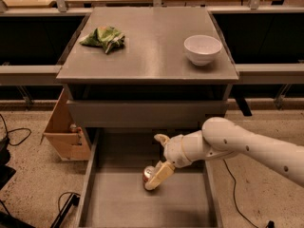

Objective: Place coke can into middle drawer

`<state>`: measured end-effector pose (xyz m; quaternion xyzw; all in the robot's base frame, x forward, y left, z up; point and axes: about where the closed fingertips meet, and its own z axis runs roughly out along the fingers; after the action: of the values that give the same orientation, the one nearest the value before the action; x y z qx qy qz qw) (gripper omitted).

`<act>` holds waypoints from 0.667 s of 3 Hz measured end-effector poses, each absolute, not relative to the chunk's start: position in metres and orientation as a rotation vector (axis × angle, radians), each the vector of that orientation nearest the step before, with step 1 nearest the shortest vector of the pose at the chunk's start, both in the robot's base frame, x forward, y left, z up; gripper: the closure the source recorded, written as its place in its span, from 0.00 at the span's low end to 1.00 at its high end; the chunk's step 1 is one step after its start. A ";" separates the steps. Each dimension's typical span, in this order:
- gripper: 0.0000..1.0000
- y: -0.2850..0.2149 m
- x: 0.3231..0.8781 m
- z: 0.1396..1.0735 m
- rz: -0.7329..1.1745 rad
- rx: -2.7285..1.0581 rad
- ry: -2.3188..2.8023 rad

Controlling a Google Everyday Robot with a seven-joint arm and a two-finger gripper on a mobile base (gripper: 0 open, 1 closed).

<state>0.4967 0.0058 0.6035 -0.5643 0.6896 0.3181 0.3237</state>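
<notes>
The coke can stands upright on the grey floor of the open middle drawer, near the drawer's middle. My gripper reaches into the drawer from the right on a white arm. Its fingers are spread wide. The lower finger lies against the right side of the can. The upper finger points away towards the back of the drawer, clear of the can.
On the cabinet top sit a green snack bag at the back left and a white bowl at the right. A cardboard box stands on the floor left of the drawer. Cables lie at the far left.
</notes>
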 end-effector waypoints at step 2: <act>0.00 -0.015 0.466 0.702 0.558 -1.550 1.967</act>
<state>0.4660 -0.0150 0.7018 -0.5793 0.7350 0.2086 0.2840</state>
